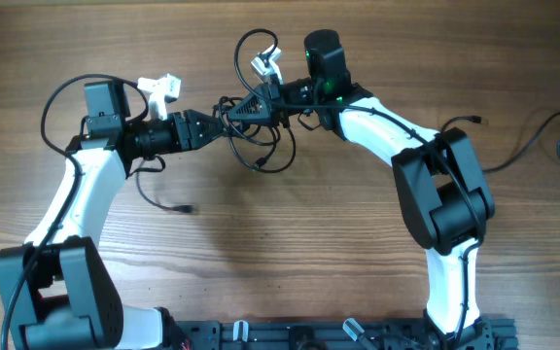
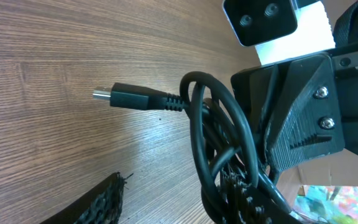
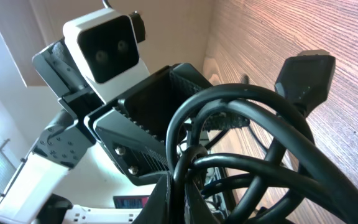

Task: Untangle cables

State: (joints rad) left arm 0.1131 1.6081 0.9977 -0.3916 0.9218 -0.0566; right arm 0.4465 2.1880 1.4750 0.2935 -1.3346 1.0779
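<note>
Task barely started by the look of it: the cable tangle [image 1: 261,136] is one knotted clump of black loops, nothing separated out yet. It sits between the two grippers near the far middle of the table [image 1: 290,243] and looks lifted off the wood, judging by the shadow under it. One plug [image 2: 132,97] sticks free from the loops in the left wrist view, and a loose tail [image 1: 185,207] trails down onto the table nearer the left arm. A separate cable [image 1: 538,136] lies well apart at the right edge, untouched. All the pulling apart is left to do. Both arms are stretched inward and roughly level, tips almost nose to nose. The left gripper [image 1: 220,122] points right into the clump and the right gripper [image 1: 244,110] points left at it. The right claw looks clamped on the tangle – in its wrist view the loops converge right at its tips. For the left claw I cannot tell: cables lie against one finger [image 2: 101,202], and bare table shows beside them.
</note>
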